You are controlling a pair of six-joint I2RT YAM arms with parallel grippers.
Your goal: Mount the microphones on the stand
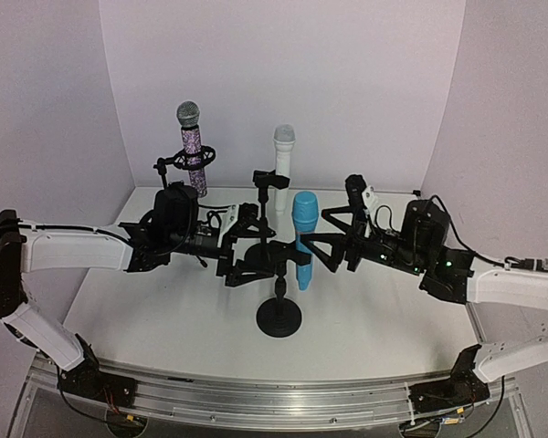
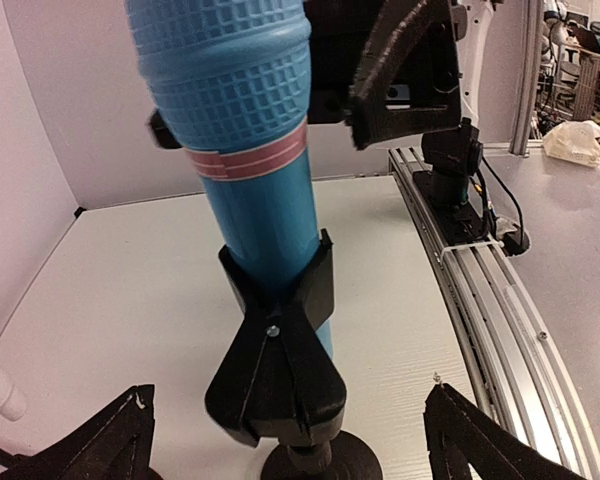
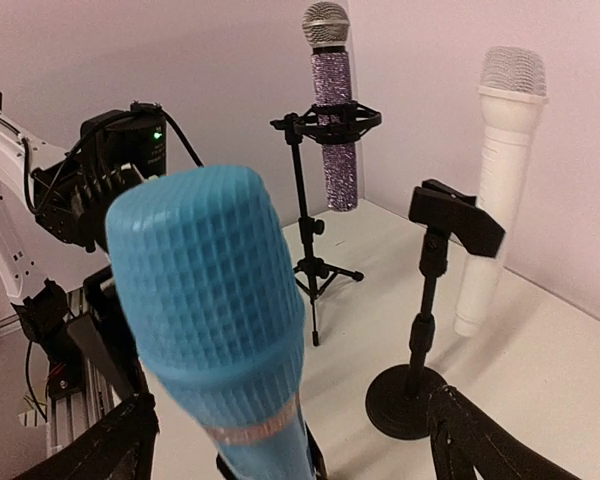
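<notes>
Top external view shows the purple microphone (image 1: 191, 146) in its tripod stand (image 1: 164, 169) at back left, the left pincer (image 1: 263, 245) spread beside the blue microphone (image 1: 303, 228) clipped upright on the round-base stand (image 1: 279, 318), the white microphone (image 1: 283, 157) upright in the clip of the rear stand (image 1: 270, 180), and the right pincer (image 1: 318, 228) spread too, both arms stretched level.

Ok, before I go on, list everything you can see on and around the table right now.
blue microphone: one, light blue, centre, in the clip of the front stand.
purple microphone: one, purple glitter with silver head, back left, in the tripod stand.
white microphone: one, white, back centre, in the clip of the rear stand.
table: one, white.
rail: one, silver, near edge.
left gripper: one, black, open, left of the blue microphone.
right gripper: one, black, open, right of it.
</notes>
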